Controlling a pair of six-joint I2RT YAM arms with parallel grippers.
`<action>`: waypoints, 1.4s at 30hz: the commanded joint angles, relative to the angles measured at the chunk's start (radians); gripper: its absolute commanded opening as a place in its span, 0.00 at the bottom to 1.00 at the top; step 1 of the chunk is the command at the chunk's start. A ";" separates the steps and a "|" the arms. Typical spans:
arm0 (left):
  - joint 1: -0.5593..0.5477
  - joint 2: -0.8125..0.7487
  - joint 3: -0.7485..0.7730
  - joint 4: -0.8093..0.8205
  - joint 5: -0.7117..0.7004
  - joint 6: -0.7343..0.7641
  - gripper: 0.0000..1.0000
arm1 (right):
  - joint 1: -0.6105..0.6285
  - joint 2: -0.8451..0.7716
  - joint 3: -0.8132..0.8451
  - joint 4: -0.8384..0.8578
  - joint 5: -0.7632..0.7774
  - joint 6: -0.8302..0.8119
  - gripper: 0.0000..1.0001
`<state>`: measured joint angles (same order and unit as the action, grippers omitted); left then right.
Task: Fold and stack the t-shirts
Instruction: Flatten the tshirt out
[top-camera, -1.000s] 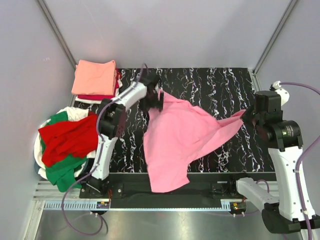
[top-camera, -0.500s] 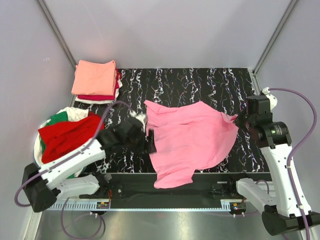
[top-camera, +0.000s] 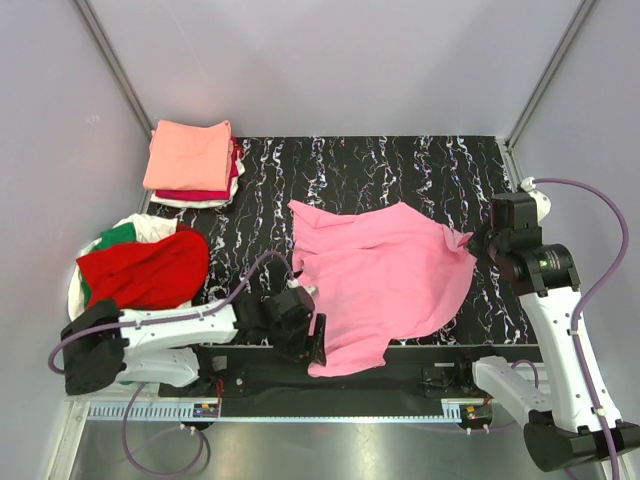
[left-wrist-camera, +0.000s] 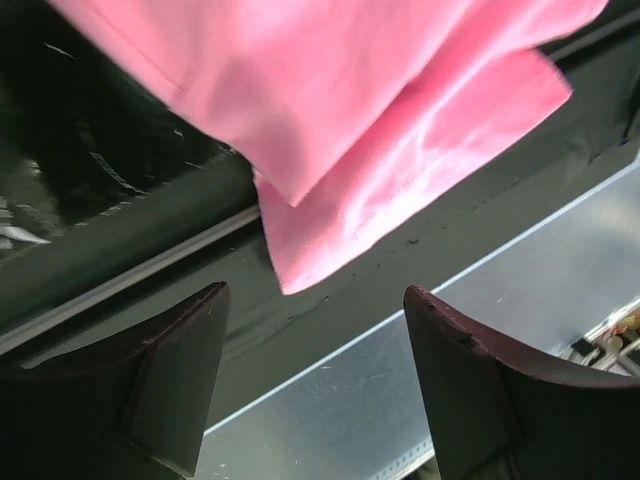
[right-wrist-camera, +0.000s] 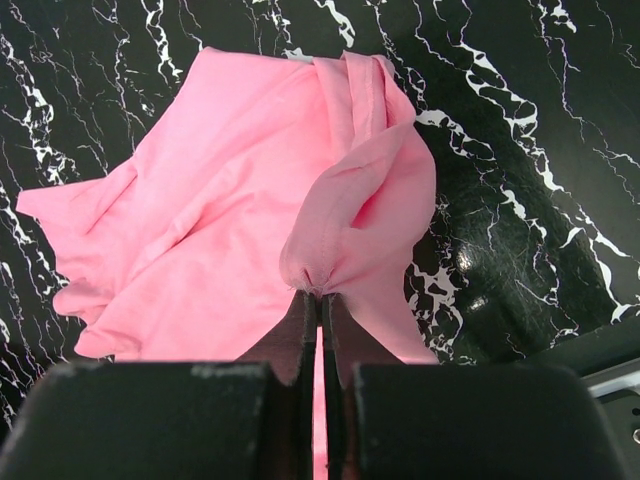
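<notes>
A pink t-shirt lies spread and rumpled on the black marbled table, its lower end hanging over the near edge. My right gripper is shut on a pinched fold at the shirt's right edge. My left gripper is open and empty, low at the near table edge, just left of the shirt's hanging corner. A folded stack with a salmon-orange shirt on top sits at the back left. A heap of red, green and white shirts lies at the left.
Grey walls enclose the table on three sides. A metal rail runs along the near edge, below the left gripper. The folded stack also shows a red layer under the orange one.
My left arm has swung down from the shirt's left edge to the near table edge, open. The shirt has settled flatter on the table. The right gripper has held its grip, barely moving.
</notes>
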<state>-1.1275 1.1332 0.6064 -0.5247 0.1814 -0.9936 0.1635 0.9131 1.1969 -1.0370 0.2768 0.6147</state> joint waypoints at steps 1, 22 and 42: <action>-0.076 0.097 0.039 0.049 0.032 -0.056 0.73 | -0.002 -0.022 -0.005 0.023 0.007 0.000 0.00; -0.161 0.196 0.524 -0.445 -0.439 0.010 0.00 | -0.002 -0.066 0.113 0.011 -0.004 -0.035 0.00; -0.160 -0.291 1.489 -0.496 -0.579 0.633 0.00 | -0.002 -0.310 0.807 -0.124 0.346 -0.039 0.00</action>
<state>-1.2869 0.8185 2.1399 -1.0817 -0.3779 -0.5133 0.1635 0.5941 2.0289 -1.1469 0.4946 0.5865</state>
